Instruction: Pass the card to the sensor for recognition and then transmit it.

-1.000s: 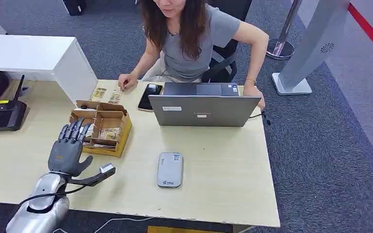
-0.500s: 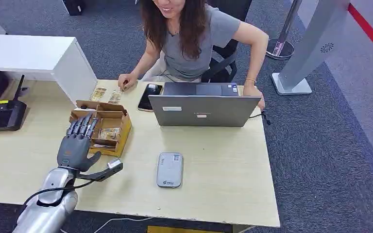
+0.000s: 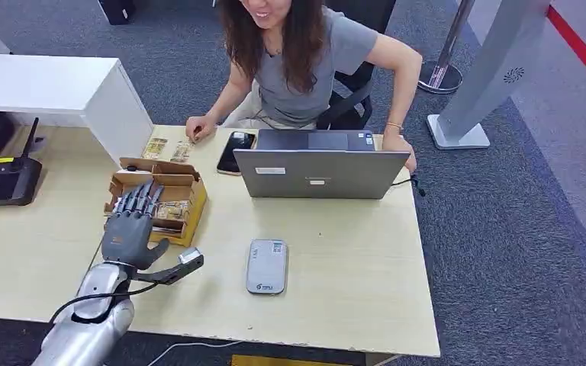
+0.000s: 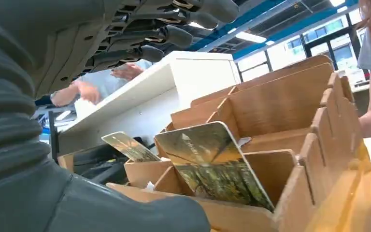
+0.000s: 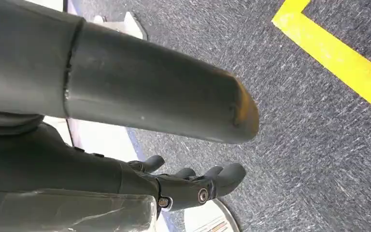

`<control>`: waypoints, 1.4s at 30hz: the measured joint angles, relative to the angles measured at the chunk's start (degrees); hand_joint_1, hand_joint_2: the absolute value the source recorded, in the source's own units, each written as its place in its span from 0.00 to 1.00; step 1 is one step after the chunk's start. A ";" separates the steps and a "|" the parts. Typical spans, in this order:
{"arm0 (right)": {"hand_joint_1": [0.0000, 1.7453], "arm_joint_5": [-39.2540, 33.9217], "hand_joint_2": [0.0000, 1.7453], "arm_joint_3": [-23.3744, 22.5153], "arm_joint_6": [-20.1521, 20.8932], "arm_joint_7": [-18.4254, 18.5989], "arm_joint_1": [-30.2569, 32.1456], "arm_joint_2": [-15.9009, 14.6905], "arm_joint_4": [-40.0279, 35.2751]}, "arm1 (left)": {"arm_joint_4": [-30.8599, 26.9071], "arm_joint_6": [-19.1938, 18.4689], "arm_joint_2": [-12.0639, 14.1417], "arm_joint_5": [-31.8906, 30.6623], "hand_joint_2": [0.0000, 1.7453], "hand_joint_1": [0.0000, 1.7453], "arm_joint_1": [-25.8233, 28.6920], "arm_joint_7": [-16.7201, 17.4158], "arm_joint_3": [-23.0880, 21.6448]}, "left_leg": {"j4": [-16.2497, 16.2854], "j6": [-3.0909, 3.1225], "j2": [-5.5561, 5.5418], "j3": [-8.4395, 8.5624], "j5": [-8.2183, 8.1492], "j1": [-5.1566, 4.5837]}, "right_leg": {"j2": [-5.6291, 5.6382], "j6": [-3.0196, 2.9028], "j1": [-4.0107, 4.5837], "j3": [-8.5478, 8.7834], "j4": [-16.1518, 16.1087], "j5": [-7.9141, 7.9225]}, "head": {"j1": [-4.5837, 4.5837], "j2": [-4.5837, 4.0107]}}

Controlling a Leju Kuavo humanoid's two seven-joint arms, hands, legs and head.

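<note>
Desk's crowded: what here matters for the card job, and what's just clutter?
Job:
left hand
card
cardboard card box
grey sensor
person

Clutter:
laptop
phone
black router
white box

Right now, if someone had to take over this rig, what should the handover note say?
Left hand: empty, fingers spread, hovering at the near edge of the card box.
Right hand: hangs over the carpet, holding nothing; fingers slightly curled.
Card: upright in a front slot of the box, untouched; another card stands in a neighbouring slot.
Sensor: flat on the table, to the right of the box, in front of the laptop.
Done: reach toward the box only.
Left: pick the card, present it to the sensor, hand it on, presumably to the person seated opposite.
</note>
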 joint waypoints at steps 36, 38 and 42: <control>0.00 -0.02 0.00 0.35 -0.94 0.35 -0.02 -0.24 -0.13 | 0.20 -1.40 -0.46 2.14 1.00 1.00 -0.25 0.76 -0.92 | 0.00 0.00 0.00 0.00 0.00 0.00 | 0.00 0.00 0.00 0.00 0.00 0.00 | 0.02 0.00; 0.00 -0.02 0.00 0.35 -0.92 0.35 -0.03 -0.26 -0.13 | 0.20 -1.40 -0.46 2.14 1.00 1.00 -0.27 0.79 -0.92 | 0.00 0.00 0.00 0.00 0.00 0.00 | 0.00 0.00 0.00 0.00 0.00 0.00 | 0.02 0.02; 0.00 -0.02 0.00 0.35 -0.90 0.35 -0.06 -0.26 -0.15 | 0.20 -1.42 -0.46 2.12 1.00 1.00 -0.41 0.92 -0.92 | 0.00 0.00 0.00 0.00 0.00 0.00 | 0.00 0.00 0.00 0.00 0.00 0.00 | 0.02 0.02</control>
